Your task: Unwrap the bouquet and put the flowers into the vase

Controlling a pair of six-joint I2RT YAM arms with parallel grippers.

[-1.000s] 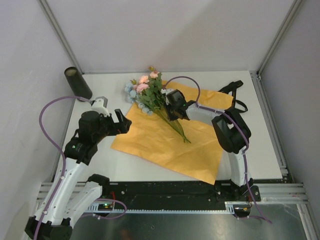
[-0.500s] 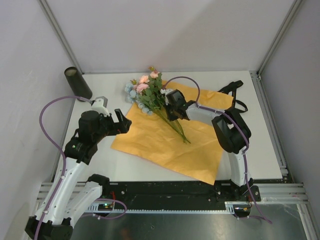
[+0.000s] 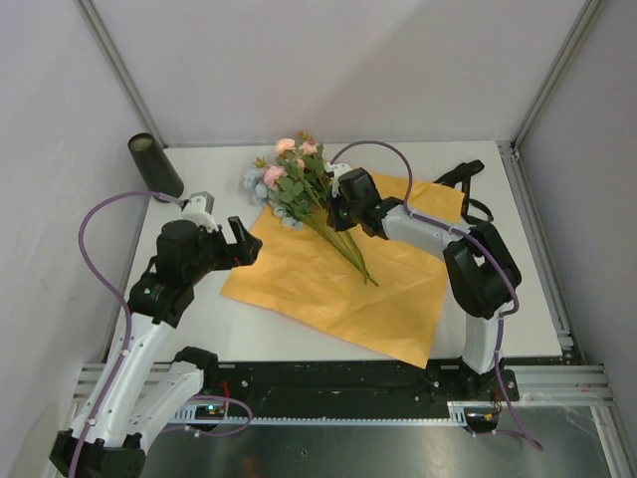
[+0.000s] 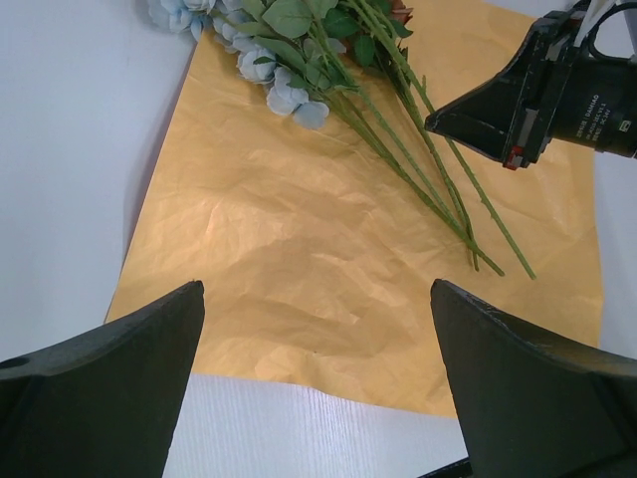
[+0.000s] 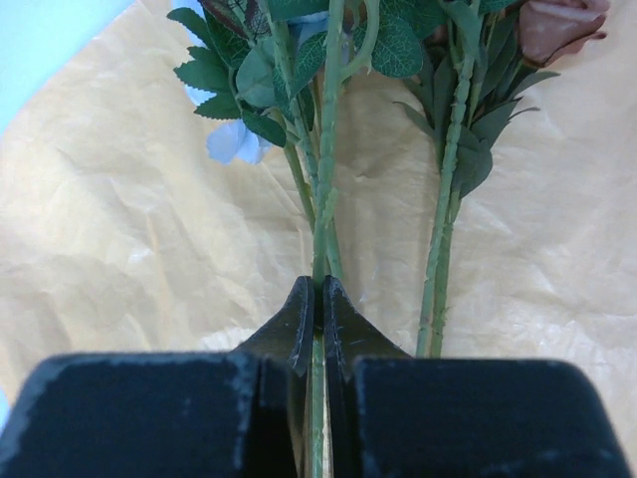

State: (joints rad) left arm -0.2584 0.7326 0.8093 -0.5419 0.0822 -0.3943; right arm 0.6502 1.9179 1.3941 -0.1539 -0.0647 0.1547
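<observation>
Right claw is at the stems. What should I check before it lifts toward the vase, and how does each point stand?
1. Right claw shut on a stem: ok.
2. All flowers in that grip: not ok; a second stem lies outside the fingers.
3. Paper opened flat under the flowers: ok.
4. Ribbon off the stems: ok, it lies by the paper's far right corner.
5. Left claw open and empty: ok.
6. Vase upright with a free mouth: cannot tell from this angle.
</observation>
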